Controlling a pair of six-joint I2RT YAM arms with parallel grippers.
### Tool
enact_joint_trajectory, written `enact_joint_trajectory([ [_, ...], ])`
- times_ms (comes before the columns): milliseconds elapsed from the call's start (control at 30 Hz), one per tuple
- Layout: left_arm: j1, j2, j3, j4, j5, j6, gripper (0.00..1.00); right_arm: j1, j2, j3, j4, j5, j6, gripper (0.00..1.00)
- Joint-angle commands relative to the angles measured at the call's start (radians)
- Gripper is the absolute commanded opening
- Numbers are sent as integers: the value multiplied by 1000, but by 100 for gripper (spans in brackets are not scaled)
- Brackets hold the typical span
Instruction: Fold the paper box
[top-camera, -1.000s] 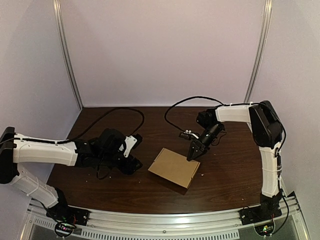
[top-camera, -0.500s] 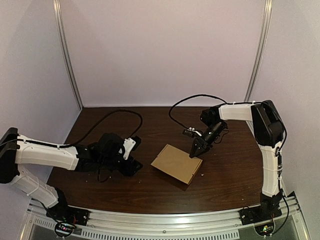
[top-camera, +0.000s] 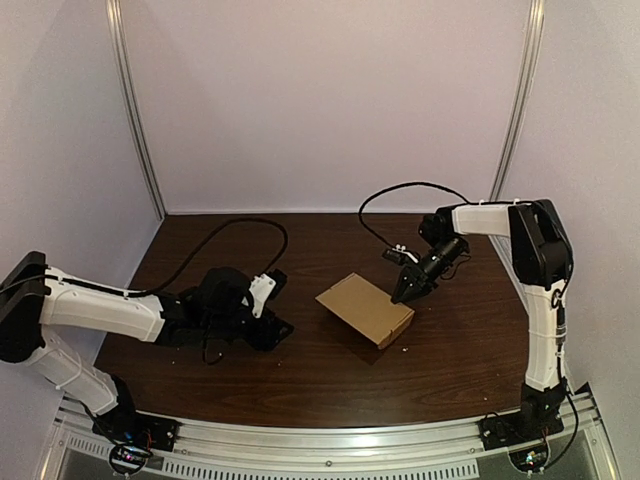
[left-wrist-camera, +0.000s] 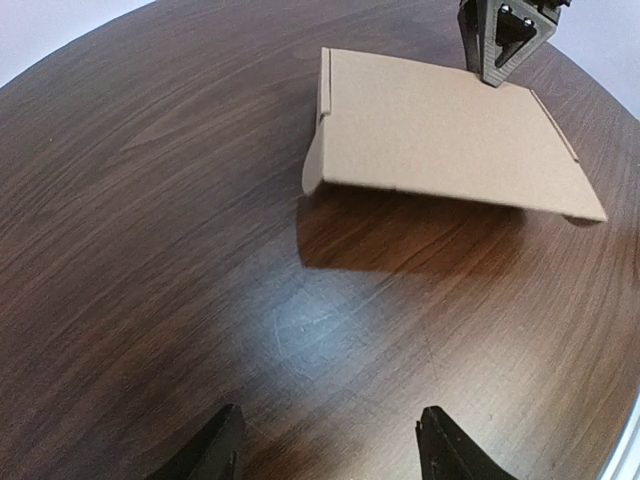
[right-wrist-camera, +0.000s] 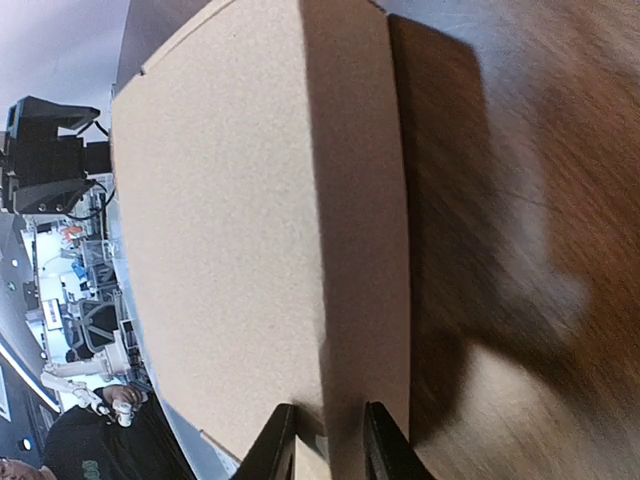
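The flat brown paper box (top-camera: 365, 308) is at the table's middle, its lid closed. In the left wrist view the paper box (left-wrist-camera: 440, 130) casts a wide shadow and its near edge seems raised off the wood. My right gripper (top-camera: 404, 293) is shut on the box's far right edge, with the thin cardboard wall pinched between its fingers. In its own view the right gripper (right-wrist-camera: 330, 440) holds the box (right-wrist-camera: 230, 230) at that edge. My left gripper (left-wrist-camera: 330, 450) hangs open low over bare wood, left of the box and apart from it.
The dark wooden table (top-camera: 300, 380) has black cables (top-camera: 240, 225) trailing along its back. A metal rail (top-camera: 300, 455) runs along the near edge. Pale walls close in the back and both sides.
My right gripper has drawn the box to the right and a little toward the back, still gripping its edge. The left arm has crept slightly to the right.
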Motion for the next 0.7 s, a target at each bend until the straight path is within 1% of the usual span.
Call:
enact_joint_trajectory([
  [0,-2,26,-11,74,26,-16,62,-103,70,10,15,43,-1,24],
  [100,-2,36,-11,92,37,-20,62,-135,98,33,-21,7,-17,25],
  [267,-2,49,-8,108,44,-25,62,-137,80,28,-14,-8,-21,27],
  [367,-2,80,6,110,13,-30,62,-137,74,28,-4,-4,-10,27],
  [433,-2,130,47,80,-31,-26,62,-137,74,28,4,-1,-5,28],
  [567,-3,224,152,99,-30,13,62,-141,68,25,13,36,3,29],
  [667,-3,279,266,97,-44,48,62,-154,47,8,27,67,9,30],
])
